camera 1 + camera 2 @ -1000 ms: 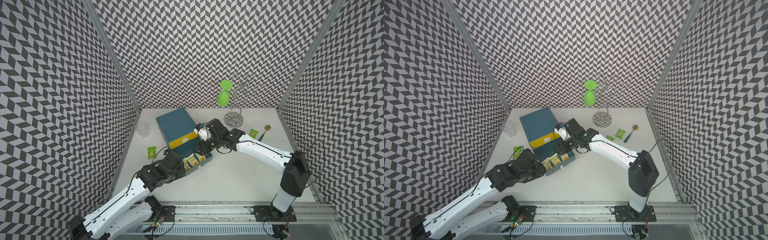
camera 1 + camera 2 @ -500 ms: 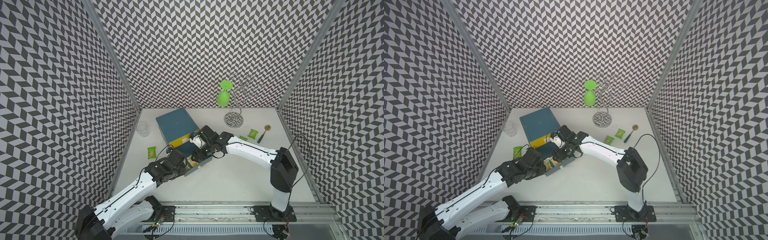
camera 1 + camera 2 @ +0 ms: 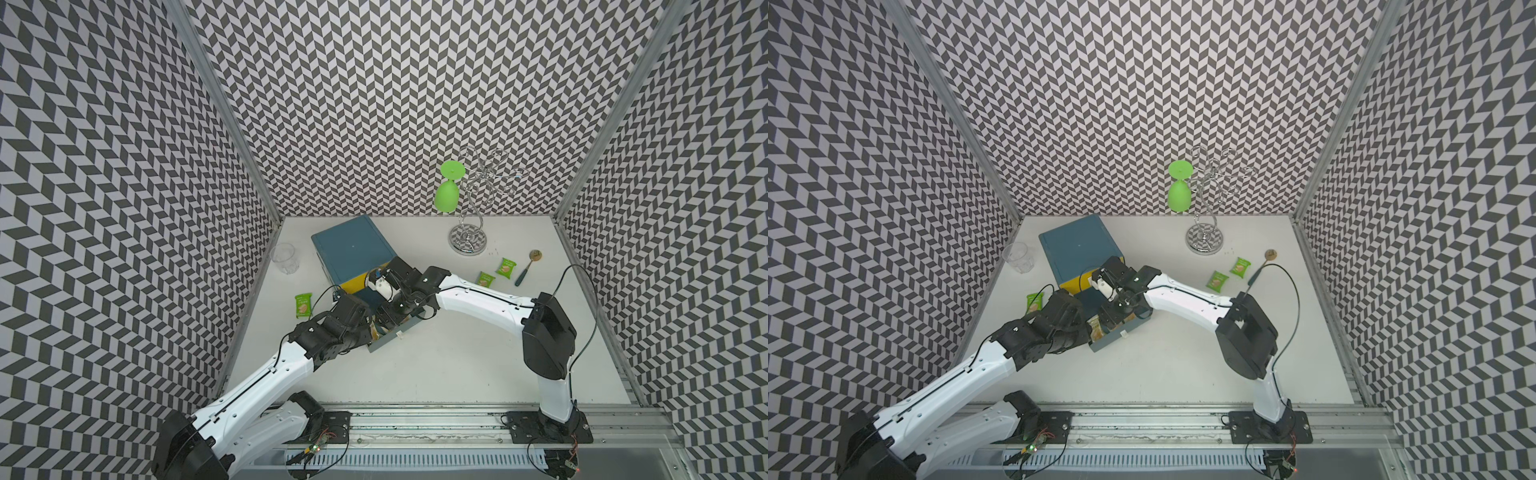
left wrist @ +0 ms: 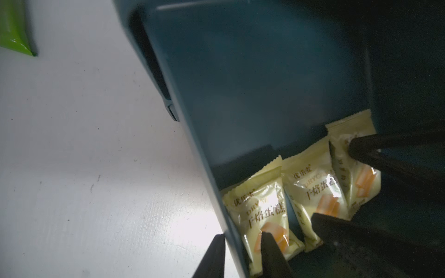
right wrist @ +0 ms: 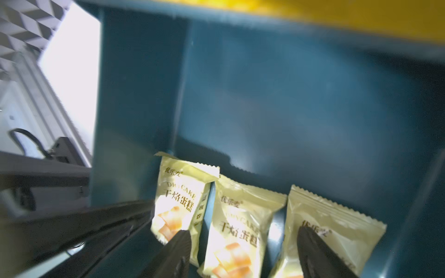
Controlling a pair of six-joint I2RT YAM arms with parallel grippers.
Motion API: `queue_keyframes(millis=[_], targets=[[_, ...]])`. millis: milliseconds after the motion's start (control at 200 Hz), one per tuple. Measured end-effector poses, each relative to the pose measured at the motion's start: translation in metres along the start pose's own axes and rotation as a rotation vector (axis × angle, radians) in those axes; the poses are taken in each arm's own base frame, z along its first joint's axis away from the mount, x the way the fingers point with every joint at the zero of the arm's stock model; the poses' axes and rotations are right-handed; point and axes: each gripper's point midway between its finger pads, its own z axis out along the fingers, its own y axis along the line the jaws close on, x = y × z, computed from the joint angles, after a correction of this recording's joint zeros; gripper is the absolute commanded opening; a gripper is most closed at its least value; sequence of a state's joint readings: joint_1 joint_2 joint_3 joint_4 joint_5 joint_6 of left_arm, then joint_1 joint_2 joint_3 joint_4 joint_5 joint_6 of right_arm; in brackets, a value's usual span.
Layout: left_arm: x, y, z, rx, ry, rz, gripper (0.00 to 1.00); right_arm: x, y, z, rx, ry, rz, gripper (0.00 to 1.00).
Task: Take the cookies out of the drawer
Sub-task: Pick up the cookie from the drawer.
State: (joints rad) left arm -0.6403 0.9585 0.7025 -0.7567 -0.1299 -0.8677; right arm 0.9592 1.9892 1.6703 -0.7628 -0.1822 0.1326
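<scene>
Right wrist view shows three cream-yellow cookies [image 5: 238, 223] lying in the blue drawer [image 5: 265, 108], with the right gripper [image 5: 243, 240] open astride the middle one; the left gripper [image 4: 242, 237] straddles the drawer wall, grip not clear. Packets look light, slippery, crushable: pinch gently across the body

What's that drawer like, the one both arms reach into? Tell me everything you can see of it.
The drawer is a dark teal tray, plastic by its look, pulled out of the blue box below a yellow panel, low over the white table. Three cream-yellow packets lie at its front end; the floor behind them is bare. The left gripper straddles its side wall; the right gripper hangs open over the packets.
</scene>
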Motion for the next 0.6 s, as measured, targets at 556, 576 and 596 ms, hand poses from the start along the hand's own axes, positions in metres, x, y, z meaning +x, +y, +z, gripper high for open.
queue_keyframes(millis=[556, 576, 596], targets=[[-0.004, -0.001, -0.002, 0.023, 0.000, 0.010, 0.29, 0.005, -0.003, 0.018, 0.096, 0.021, -0.008, 0.68], [-0.004, -0.001, -0.002, 0.024, -0.001, 0.010, 0.28, 0.005, -0.003, 0.018, 0.098, 0.021, -0.008, 0.67], [-0.004, -0.001, -0.002, 0.025, -0.002, 0.011, 0.28, 0.005, -0.004, 0.018, 0.100, 0.020, -0.006, 0.66]])
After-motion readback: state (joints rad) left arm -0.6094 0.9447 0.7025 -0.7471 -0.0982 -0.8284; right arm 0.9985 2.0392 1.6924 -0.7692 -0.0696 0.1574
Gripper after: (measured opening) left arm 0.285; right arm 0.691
